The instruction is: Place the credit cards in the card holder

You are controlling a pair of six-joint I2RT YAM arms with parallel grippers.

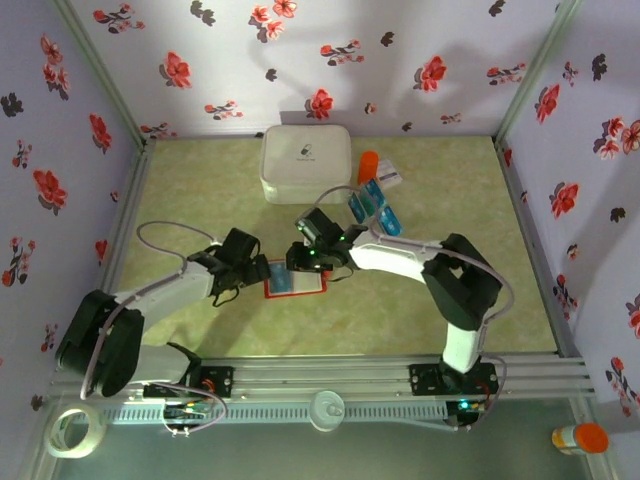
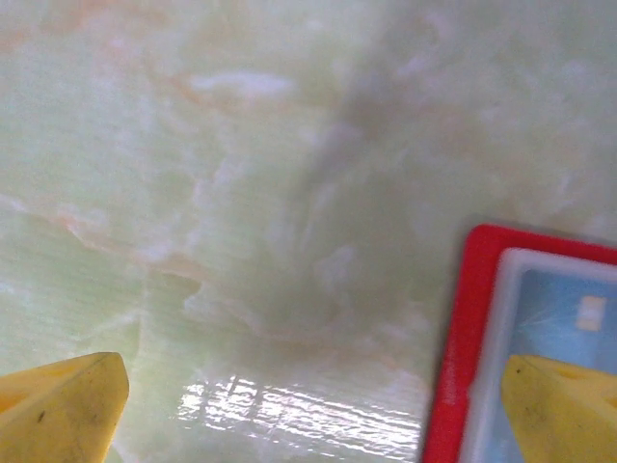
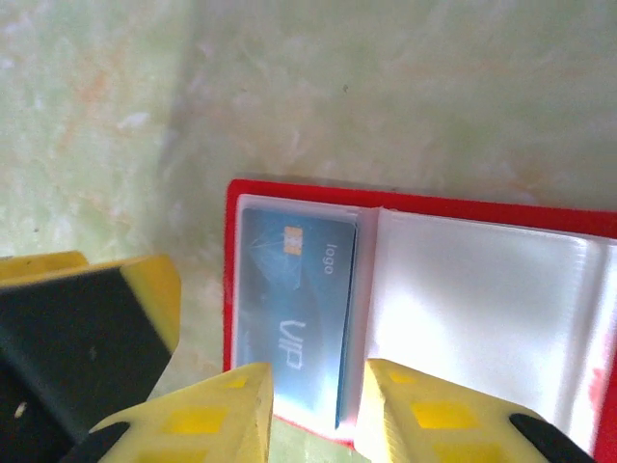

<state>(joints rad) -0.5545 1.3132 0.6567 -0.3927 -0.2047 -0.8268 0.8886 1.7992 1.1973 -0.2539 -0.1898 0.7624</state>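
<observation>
Right now the red card holder (image 1: 296, 284) lies open and flat on the desk (image 1: 200, 190), front-centre between the two arms. One teal VIP card (image 3: 294, 309) is already seated in its left clear pocket, and the right pocket (image 3: 482, 299) looks vacant. Right fingers (image 3: 434, 415) are parted above that card's near edge, gripping nothing. Left fingers (image 2: 63, 405) are spread wide with one tip over the holder's left leaf; can't tell if it's pressing down. Remaining credit cards (image 1: 375, 207) sit clustered further back, just right of the white box (image 1: 305, 163). Handling guess: the cards are light, stiff and glossy, so slippery, and lying flat they offer no edge to bite. Best bet is to pinch across the short sides, or tip one up at a long edge first. The holder is thin and light, likely to skate on this slick desk, and its pockets are soft film. Pin a leaf down and slide the card in at a low angle.
</observation>
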